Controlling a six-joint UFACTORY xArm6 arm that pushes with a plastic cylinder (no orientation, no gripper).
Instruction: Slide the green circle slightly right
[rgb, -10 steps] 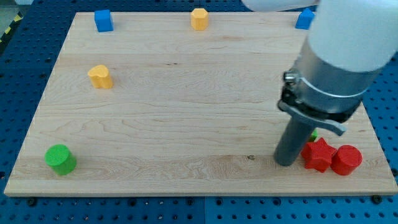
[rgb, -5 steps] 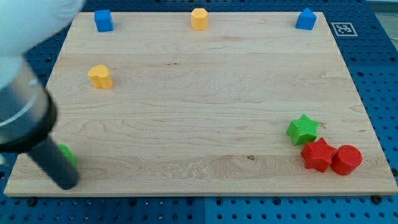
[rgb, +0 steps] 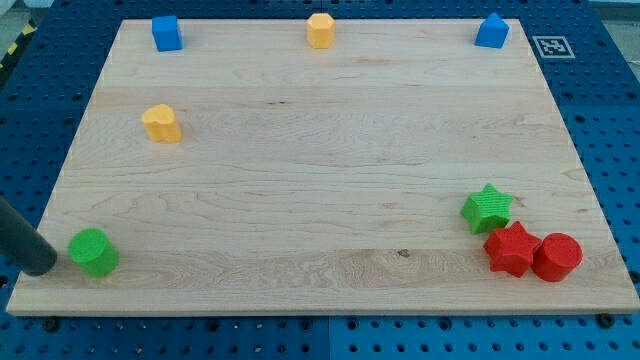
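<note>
Wooden board (rgb: 320, 170) on a blue pegboard fills the view. No jaws here: my tip (rgb: 42, 268) sits just left of the green circle (rgb: 93, 252), near the bottom-left corner, holding nothing. I judge the rightward push is barely begun; the slide remains.

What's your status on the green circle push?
My tip at the view's left of the green circle, just short of contact. Circle near the board's bottom-left corner. Path to the view's right unobstructed.
</note>
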